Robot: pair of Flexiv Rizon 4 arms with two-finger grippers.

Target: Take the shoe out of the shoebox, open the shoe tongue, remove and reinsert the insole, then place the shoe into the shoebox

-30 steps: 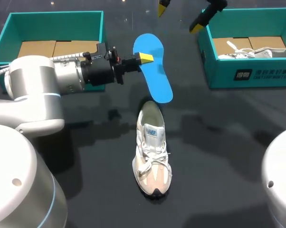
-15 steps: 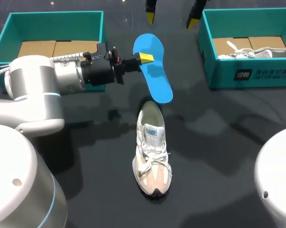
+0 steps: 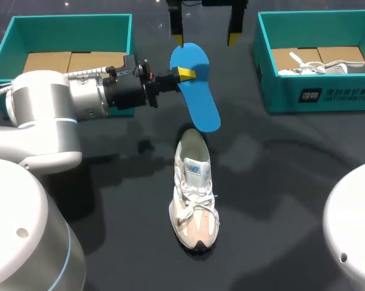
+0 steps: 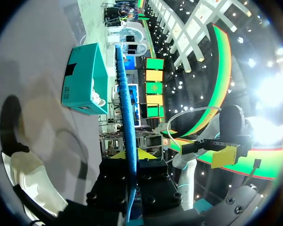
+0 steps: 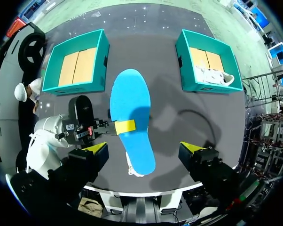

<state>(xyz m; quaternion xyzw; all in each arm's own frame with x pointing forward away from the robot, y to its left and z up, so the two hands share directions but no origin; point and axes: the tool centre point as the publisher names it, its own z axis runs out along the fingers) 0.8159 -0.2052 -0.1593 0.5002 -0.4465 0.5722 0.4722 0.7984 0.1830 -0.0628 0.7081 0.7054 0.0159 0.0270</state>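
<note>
Shoe [image 3: 194, 194] out, mid-tabletop | insole [image 3: 196, 85] removed, pinched in left tool [image 3: 184, 74] | right tool [image 3: 204, 40] spread wide, empty, over it | pending: reinsert insole, rebox shoe

My left arm [image 3: 40, 115] is big, round and white, with a thin light-blue ring around the joints. It has a shiny grey part, then a black wrist with little round screws. A bumpy grey cable [image 3: 79, 74] runs along it. My right arm [image 3: 352, 224] is white too, with one small dark hole. The left gripper [image 3: 185, 73] and right gripper [image 3: 205, 41] are black with yellow tips.
</note>
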